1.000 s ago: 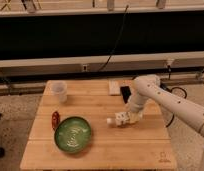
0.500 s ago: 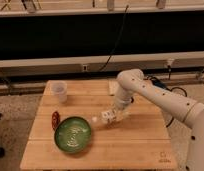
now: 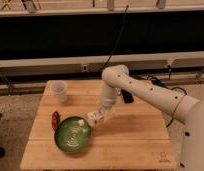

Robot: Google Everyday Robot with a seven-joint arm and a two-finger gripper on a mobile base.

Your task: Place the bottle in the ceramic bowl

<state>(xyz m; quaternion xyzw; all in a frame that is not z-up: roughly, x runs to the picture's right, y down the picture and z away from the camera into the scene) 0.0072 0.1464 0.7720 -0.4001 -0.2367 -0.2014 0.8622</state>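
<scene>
near the middle of the frame the gripper (image 3: 96, 118) is clamped on the bottle (image 3: 89, 120), holding it tilted over the upper right rim of the ceramic bowl (image 3: 73, 134). the bowl sits on the lower left part of the wooden table (image 3: 135, 135). a red-brown object (image 3: 55, 120) lies just left of the bowl, and a plastic cup (image 3: 59, 91) stands toward the table's upper left corner.

The white arm bends down-left, its pincer (image 3: 93, 119) low and clamped shut.
</scene>
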